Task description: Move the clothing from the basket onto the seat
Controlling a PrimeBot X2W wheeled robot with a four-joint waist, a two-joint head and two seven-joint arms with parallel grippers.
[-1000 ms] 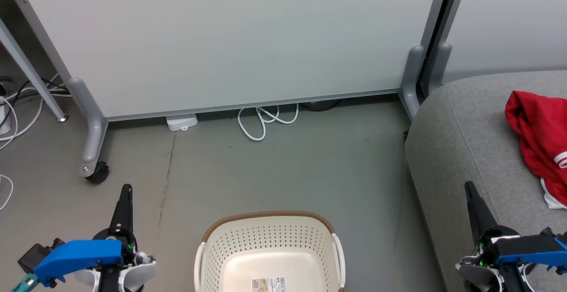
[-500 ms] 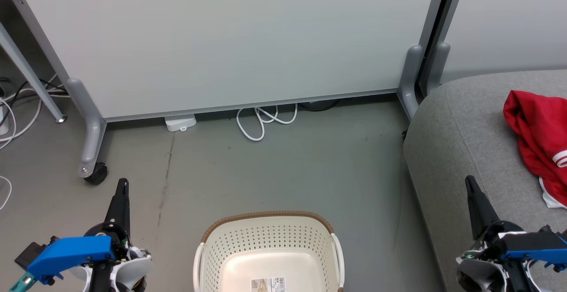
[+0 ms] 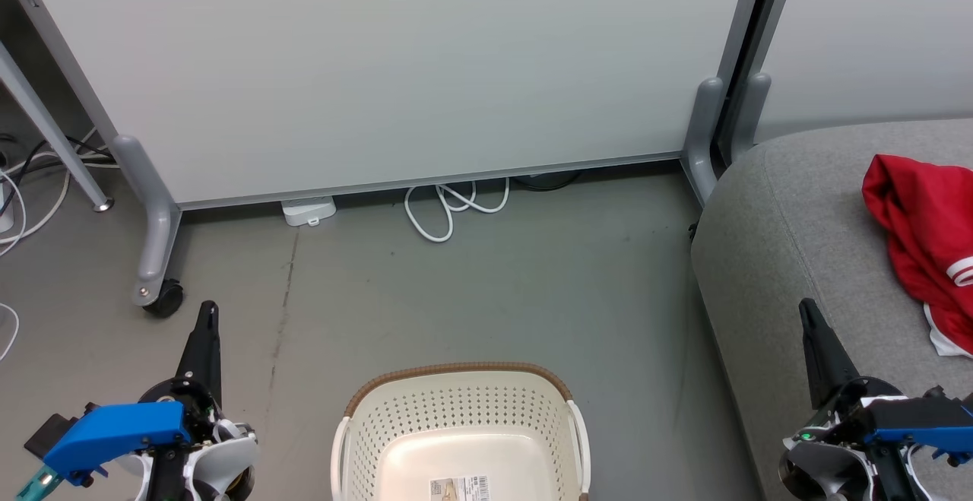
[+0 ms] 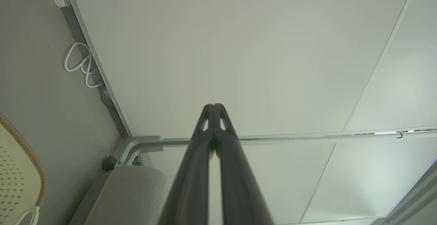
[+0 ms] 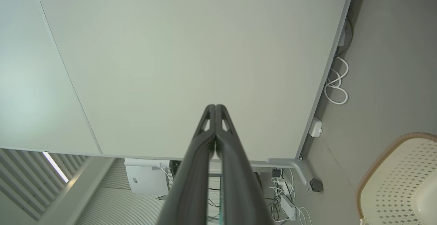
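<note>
The basket (image 3: 456, 370) has a label (image 3: 460, 488) on its bottom, the print too small to read. Red clothing (image 3: 916, 235) lies on the seat (image 3: 783, 242). The fingers of the left gripper (image 3: 207, 309) and the right gripper (image 3: 806, 305) are clenched on nothing.

The grey floor (image 3: 471, 296) carries the basket (image 3: 456, 408) (a label on its bottom), and a looped white cable (image 3: 448, 212) and a small white box (image 3: 309, 210) lie along the foot of the partition (image 3: 380, 68). The seat (image 3: 783, 242) stands at the right. On it the clothing (image 3: 923, 235) lies crumpled, red with white trim.
</note>
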